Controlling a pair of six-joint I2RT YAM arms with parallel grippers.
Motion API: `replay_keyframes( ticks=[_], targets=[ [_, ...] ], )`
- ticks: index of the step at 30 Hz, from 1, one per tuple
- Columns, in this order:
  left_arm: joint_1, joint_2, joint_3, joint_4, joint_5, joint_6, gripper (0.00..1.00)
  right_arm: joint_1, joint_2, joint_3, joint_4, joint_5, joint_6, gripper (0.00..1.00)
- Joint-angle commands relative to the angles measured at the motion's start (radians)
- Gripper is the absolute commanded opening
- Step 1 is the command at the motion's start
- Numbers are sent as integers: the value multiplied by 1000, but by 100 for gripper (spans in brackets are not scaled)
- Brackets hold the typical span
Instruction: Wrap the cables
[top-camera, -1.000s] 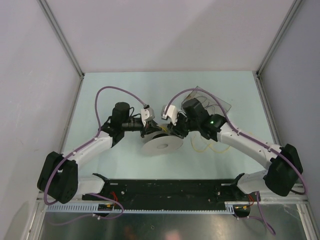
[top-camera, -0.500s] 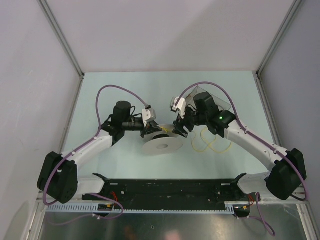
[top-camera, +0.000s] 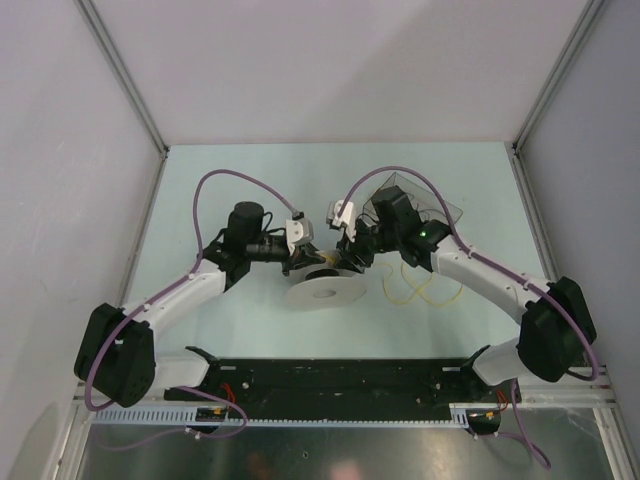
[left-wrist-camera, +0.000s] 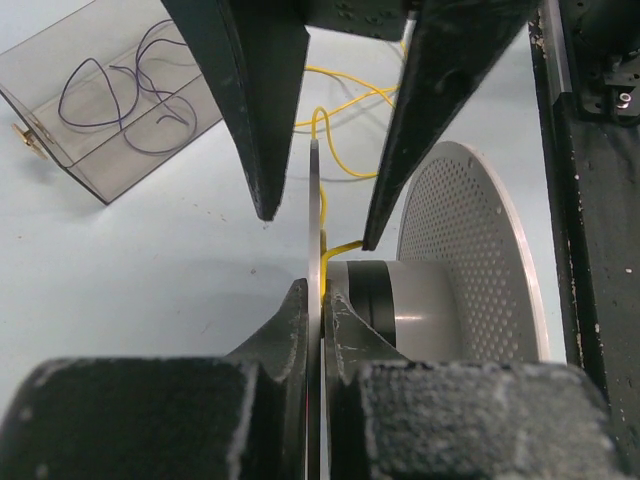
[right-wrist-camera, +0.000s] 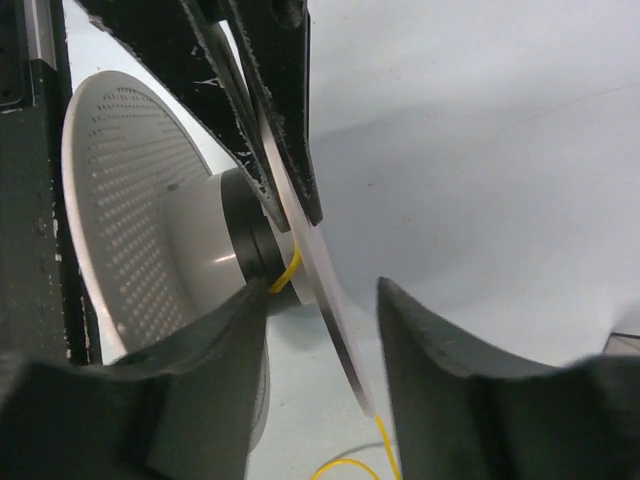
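Perforated white spool (left-wrist-camera: 470, 250): left hand (left-wrist-camera: 318, 295) clamps its thin flange (left-wrist-camera: 314, 200), right hand (right-wrist-camera: 323, 287) straddles it, jaws apart. Yellow cable (left-wrist-camera: 350, 175) loops near a clear box (left-wrist-camera: 60, 120).

Left arm (top-camera: 180, 295) and right arm (top-camera: 485, 278) bend inward, wrists close; left gripper (left-wrist-camera: 320, 298) clamps the spool flange (left-wrist-camera: 315, 200), right gripper (right-wrist-camera: 322, 290) gapes astride it

We see a pale green table (top-camera: 250, 170) boxed in by plain grey-white walls (top-camera: 340, 60) on three sides. Metal posts (top-camera: 120, 75) run up both back corners. Light is even, with soft shadows.
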Motion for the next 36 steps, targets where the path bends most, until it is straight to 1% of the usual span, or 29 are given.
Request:
replay_keyframes(
  ticks=[1,5,8,10,15,19,24,28,31,36],
  targets=[
    [-6,-17,46,20,18,54,0,5,31,6,53,-30,-9,44],
    [-6,-13,47,19,16,58,0,2,58,6,62,-21,-8,25],
    [-6,-7,54,19,12,57,0,-1,68,6,59,-21,-9,7],
    [-6,-2,59,19,8,52,1,-5,71,5,59,-18,-10,2],
    [-8,18,83,20,-4,11,17,-13,68,6,66,-12,-11,0],
    [-13,24,90,19,0,8,20,-15,67,6,66,-14,-10,0],
    [-15,27,96,19,1,2,26,-16,65,6,64,-14,-15,0],
    [-16,31,104,19,10,-5,36,-15,64,6,60,-15,-20,0],
    [-17,35,107,18,16,-4,37,-15,63,6,60,-16,-25,0],
    [-17,45,103,12,18,13,26,-17,63,6,62,-11,-29,0]
  ],
)
